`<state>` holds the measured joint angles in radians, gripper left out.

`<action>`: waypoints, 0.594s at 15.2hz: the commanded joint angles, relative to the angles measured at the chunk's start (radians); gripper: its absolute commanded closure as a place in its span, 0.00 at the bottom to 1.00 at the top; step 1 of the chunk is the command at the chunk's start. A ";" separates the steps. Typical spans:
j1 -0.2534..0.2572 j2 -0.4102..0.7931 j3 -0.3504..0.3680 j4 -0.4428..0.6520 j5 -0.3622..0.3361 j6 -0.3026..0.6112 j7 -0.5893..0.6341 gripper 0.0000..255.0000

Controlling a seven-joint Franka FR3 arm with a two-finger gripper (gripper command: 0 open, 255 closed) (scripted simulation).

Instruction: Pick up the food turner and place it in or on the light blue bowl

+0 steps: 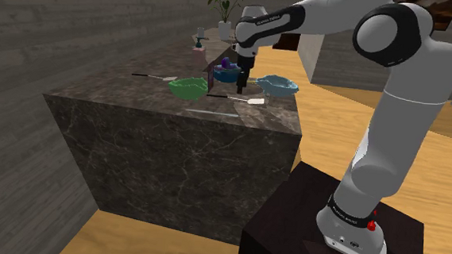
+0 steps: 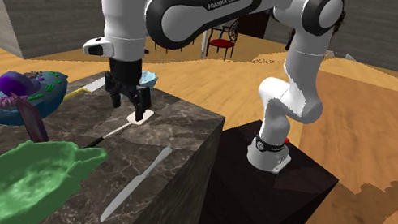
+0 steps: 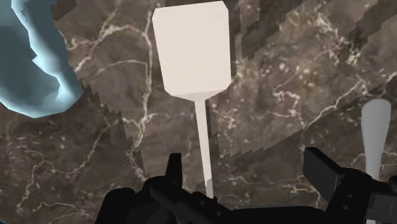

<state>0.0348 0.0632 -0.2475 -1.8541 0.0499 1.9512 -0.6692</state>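
Note:
The food turner (image 3: 193, 51) lies flat on the dark marble counter, a white square blade on a thin neck (image 3: 203, 140). In the second exterior view its blade (image 2: 140, 117) sits near the counter's edge. My black gripper (image 3: 248, 172) hangs open just over the neck, which runs between the fingers, closer to one finger (image 3: 173, 168) and touching neither. The light blue bowl (image 3: 32, 63) stands close beside the blade; it shows behind the gripper (image 2: 128, 106) as a bowl (image 2: 147, 79). From the shoulder view the gripper (image 1: 241, 85) is over the turner (image 1: 250, 101), with the bowl (image 1: 278, 85) to the right.
A green bowl (image 2: 27, 178) and a dark blue bowl (image 2: 19, 95) holding purple and green items stand on the counter (image 1: 176, 143). A pale knife (image 2: 137, 183) lies alongside the turner. Another slim utensil (image 1: 151, 77) lies further back. A potted plant (image 1: 225, 11) stands at the far end.

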 commanded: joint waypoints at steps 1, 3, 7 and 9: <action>-0.008 0.076 -0.002 0.079 0.029 0.003 -0.054 0.00; -0.016 0.127 0.001 0.135 0.048 0.001 -0.086 0.00; -0.016 0.141 0.003 0.099 0.053 0.050 -0.089 0.00; -0.016 0.149 0.004 0.082 0.056 0.074 -0.091 0.00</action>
<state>0.0204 0.2076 -0.2431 -1.7660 0.1035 2.0150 -0.7571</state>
